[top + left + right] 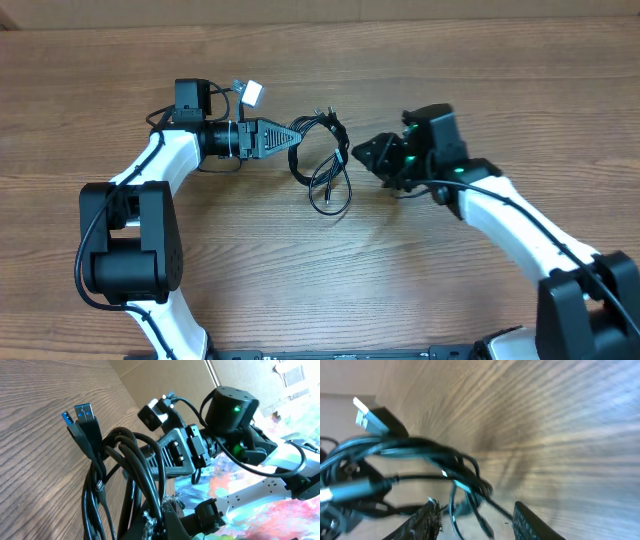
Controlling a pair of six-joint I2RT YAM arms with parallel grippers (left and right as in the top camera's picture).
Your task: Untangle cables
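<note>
The cables (322,165) are thin black cords bunched near the table's middle, with one loop hanging toward me. My left gripper (297,135) is shut on the bundle's left side. In the left wrist view the cords (112,475) rise out of the shut jaws of the left gripper (162,512), and two blue-tipped USB plugs (80,414) point up. My right gripper (360,153) stands open just right of the bundle. In the blurred right wrist view, loose strands (462,485) run between the spread fingers of the right gripper (477,522), and neither finger touches them.
Wood-grain table (400,290) all round. A small white part juts out behind the left wrist. The right arm's black wrist camera housing (227,407) faces the left gripper from close by. A plug end (370,416) sticks out at upper left in the right wrist view.
</note>
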